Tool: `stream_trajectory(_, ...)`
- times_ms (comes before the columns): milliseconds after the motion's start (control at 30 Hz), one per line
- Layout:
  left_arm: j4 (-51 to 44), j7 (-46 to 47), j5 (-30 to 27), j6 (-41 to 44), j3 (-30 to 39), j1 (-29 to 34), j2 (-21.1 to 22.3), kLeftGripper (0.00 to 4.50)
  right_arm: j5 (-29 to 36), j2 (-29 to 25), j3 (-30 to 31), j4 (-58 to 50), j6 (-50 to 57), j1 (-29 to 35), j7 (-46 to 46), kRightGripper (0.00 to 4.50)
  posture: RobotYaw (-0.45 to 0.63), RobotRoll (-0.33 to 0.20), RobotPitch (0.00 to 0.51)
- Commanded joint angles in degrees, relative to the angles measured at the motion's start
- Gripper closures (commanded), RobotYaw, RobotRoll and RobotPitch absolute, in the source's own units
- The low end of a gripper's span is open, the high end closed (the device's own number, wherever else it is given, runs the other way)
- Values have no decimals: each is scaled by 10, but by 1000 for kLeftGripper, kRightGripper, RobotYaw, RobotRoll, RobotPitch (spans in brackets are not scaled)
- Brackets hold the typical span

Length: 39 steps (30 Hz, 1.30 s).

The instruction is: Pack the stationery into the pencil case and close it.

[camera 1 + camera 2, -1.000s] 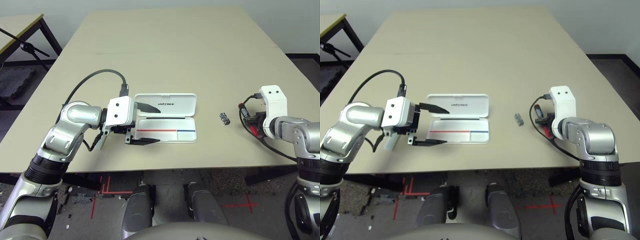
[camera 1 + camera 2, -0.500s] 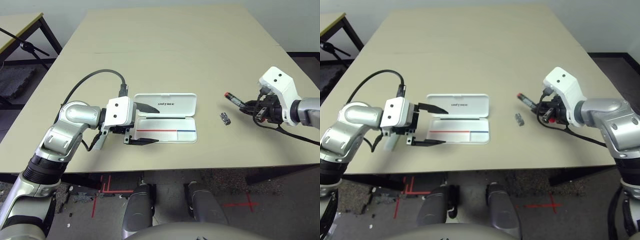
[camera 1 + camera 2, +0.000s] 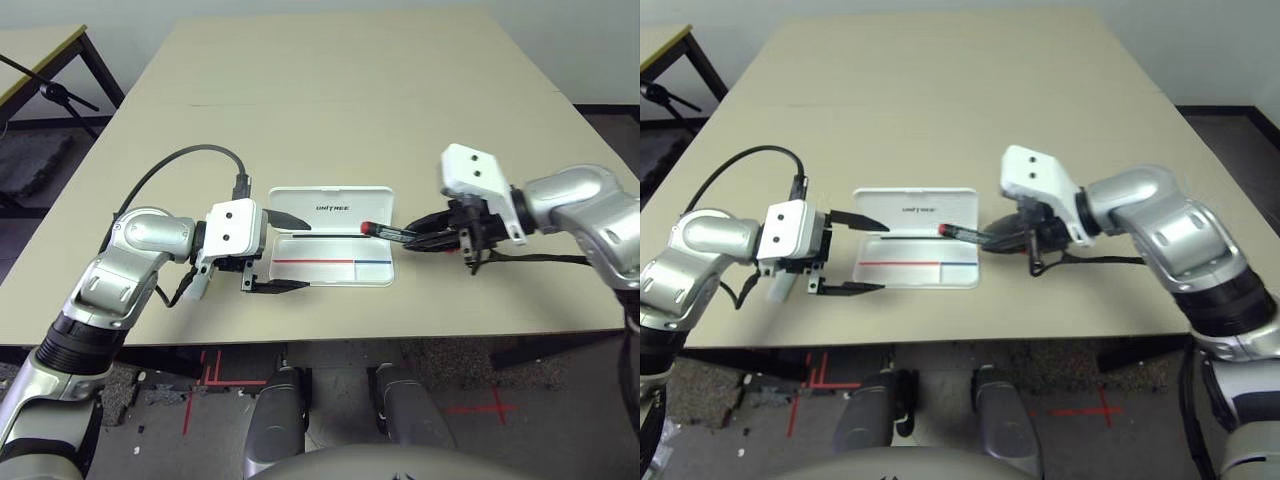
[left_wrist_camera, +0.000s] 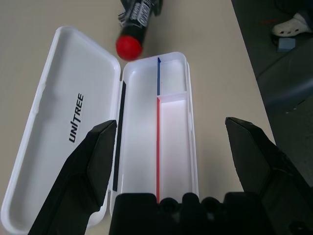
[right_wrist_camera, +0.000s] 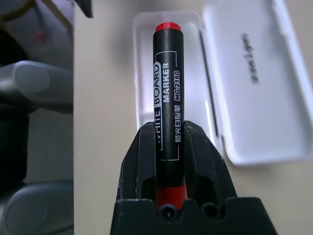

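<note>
The white pencil case [image 3: 332, 237] lies open on the desk [image 3: 340, 90], lid flat behind its tray. The left gripper [image 3: 284, 251] waits at the case's end, jaws wide apart with nothing in them, maybe to keep it steady. The right gripper [image 3: 425, 232] has its jaws squeezed on the marker [image 3: 388, 232], red tip over the case's other end, ready to drop in.
</note>
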Motion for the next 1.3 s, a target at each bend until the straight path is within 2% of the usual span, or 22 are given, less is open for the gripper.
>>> stream_trajectory(33, -3, 5, 12, -10, -2, 11, 4, 0, -28, 20, 35, 24, -2, -15, -6, 3974, -29, 0, 107)
stream_trajectory(400, -13, 16, 19, -4, -4, 16, 2, 0, -129, 107, 101, 114, -83, -43, -36, 3974, -3, 0, 105)
stream_trajectory(833, -32, 29, 18, 9, 0, 30, 7, 0, -180, 192, 99, 187, -166, -39, -54, 3974, 25, 0, 106)
stream_trajectory(1033, -38, 32, 16, 13, 2, 35, 9, 0, -164, 197, 77, 191, -194, -37, -36, 1860, 27, 0, 107)
stream_trajectory(1200, -48, 35, 13, 24, 4, 36, 12, 0, -141, 177, 46, 172, -184, -32, -19, 47, 27, 0, 110)
stream_trajectory(1300, -55, 36, 11, 30, 6, 40, 13, 0, -116, 146, 20, 149, -171, -20, 7, 47, 26, 0, 112)
